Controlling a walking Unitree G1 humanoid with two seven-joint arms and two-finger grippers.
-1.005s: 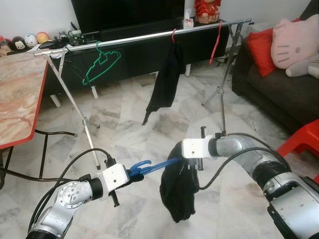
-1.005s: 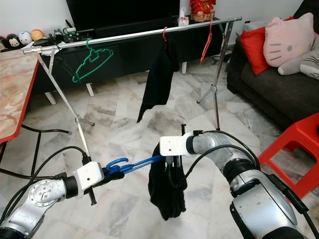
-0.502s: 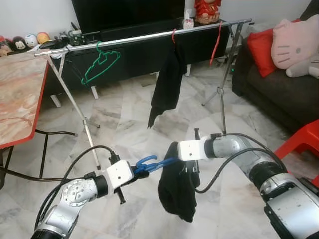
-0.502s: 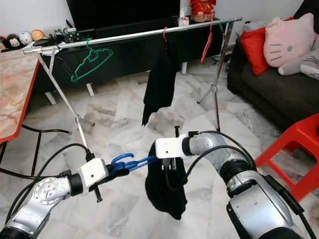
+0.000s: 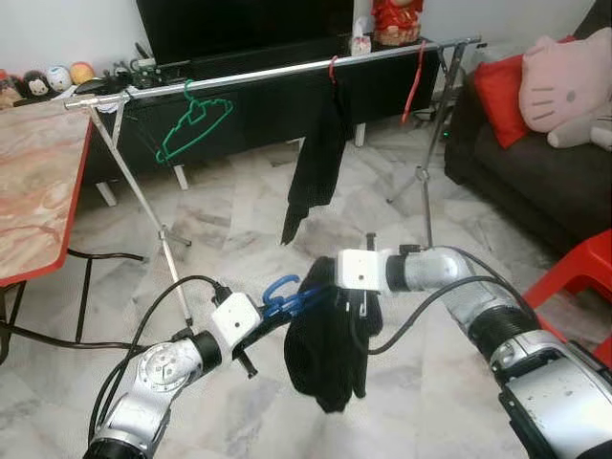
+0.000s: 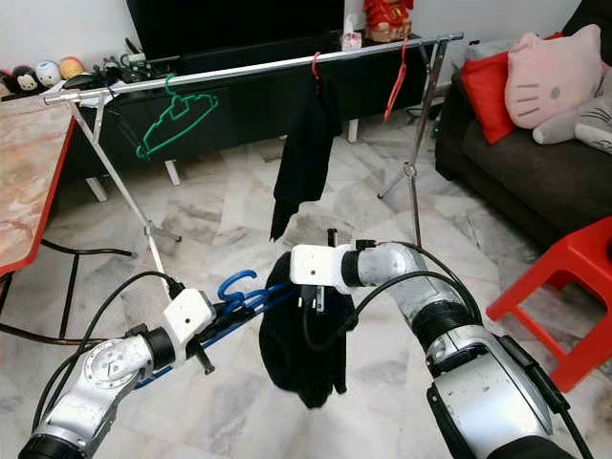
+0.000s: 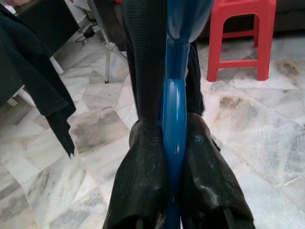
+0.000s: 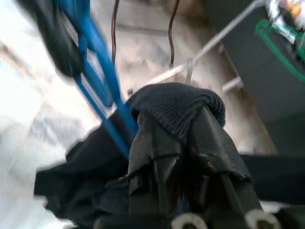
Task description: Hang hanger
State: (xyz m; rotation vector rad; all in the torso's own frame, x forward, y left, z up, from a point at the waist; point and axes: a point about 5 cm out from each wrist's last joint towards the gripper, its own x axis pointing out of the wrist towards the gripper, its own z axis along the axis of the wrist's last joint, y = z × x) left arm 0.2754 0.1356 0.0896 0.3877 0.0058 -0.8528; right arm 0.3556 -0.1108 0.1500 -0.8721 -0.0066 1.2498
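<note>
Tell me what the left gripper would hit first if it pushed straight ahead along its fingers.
Most likely the black garment draped on the blue hanger that the left gripper is clamped on; it hangs just ahead, pinched by the right gripper. Depth is hard to judge.

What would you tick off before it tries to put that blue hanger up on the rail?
1. Left end effector clamped on blue hanger: ok.
2. Right end effector pinching black garment: ok.
3. Garment seated squarely on the hanger: cannot tell.
4. Free rail between green hanger and hung black garment: ok.
5. Hook raised to rail height: not ok, well below.
</note>
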